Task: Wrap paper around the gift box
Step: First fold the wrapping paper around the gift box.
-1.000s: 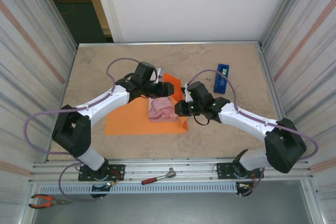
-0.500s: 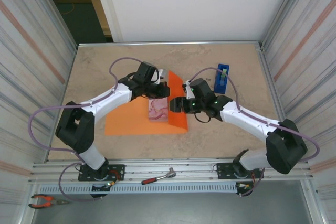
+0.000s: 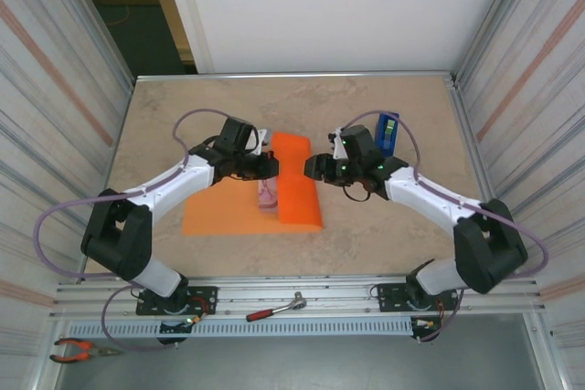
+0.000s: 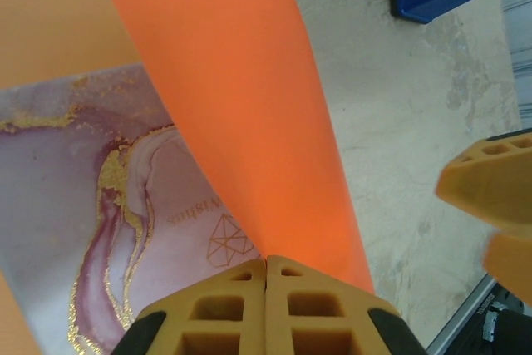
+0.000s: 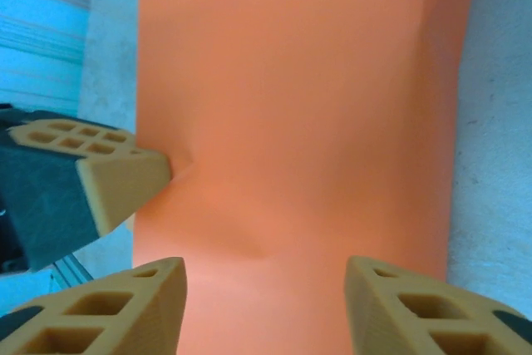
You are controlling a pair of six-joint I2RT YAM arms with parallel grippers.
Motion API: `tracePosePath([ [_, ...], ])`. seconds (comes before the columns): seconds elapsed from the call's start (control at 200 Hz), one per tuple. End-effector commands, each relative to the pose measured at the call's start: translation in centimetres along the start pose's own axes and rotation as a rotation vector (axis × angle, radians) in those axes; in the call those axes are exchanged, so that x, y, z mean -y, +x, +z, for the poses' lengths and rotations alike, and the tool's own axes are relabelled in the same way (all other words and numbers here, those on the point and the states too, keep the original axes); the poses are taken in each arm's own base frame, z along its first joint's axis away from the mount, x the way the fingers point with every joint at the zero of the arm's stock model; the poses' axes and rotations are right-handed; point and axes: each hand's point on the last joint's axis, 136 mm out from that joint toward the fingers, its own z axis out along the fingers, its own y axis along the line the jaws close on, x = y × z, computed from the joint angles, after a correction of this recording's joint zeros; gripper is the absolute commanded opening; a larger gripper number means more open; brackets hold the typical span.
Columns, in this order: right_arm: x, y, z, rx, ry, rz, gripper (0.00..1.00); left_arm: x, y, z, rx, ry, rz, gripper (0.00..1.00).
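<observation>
Left gripper [image 4: 266,262], reaching inward, seemingly pinches paper [image 4: 241,122].

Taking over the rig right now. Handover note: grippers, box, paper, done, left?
Left gripper: shut, pinching the edge of the paper flap over the box.
Right gripper: open above the flap, holding nothing.
Box sits on the paper mid-table. Tape dispenser stands beyond the right gripper.
Done: right flap drawn across most of the box top.
Left: cover the bare strip, fold the left side and ends, and likely tape.
</observation>
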Motion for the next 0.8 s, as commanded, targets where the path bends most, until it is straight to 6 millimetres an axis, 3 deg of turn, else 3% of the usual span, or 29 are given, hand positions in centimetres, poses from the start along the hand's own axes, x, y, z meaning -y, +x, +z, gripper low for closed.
tracePosePath([
  [0.0, -2.3, -0.7, 1.4, -0.013, -0.047, -0.034, 0.44, -0.4, -0.3, -0.7, 0.036, -0.021, 0.025, 0.00],
  [0.155, -2.6, -0.2, 4.0, -0.050, -0.043, -0.037, 0.31, -1.2, -0.3, -0.5, 0.045, -0.033, 0.003, 0.00],
  [0.381, -0.5, 1.7, 7.0, -0.111, 0.005, -0.006, 0.08, -1.7, -0.6, -0.6, 0.055, -0.035, -0.010, 0.00],
  [0.546, 1.0, 2.7, 7.6, -0.130, 0.038, 0.007, 0.05, -2.5, -1.0, -1.3, 0.066, -0.055, -0.019, 0.00],
  [0.701, 1.6, 3.3, 7.9, -0.142, 0.046, 0.014, 0.05, -4.7, -1.6, -2.6, 0.111, -0.113, -0.077, 0.34],
  [0.797, 1.7, 3.4, 7.9, -0.143, 0.046, 0.014, 0.04, -5.8, -1.6, -2.9, 0.120, -0.130, -0.101, 0.47],
])
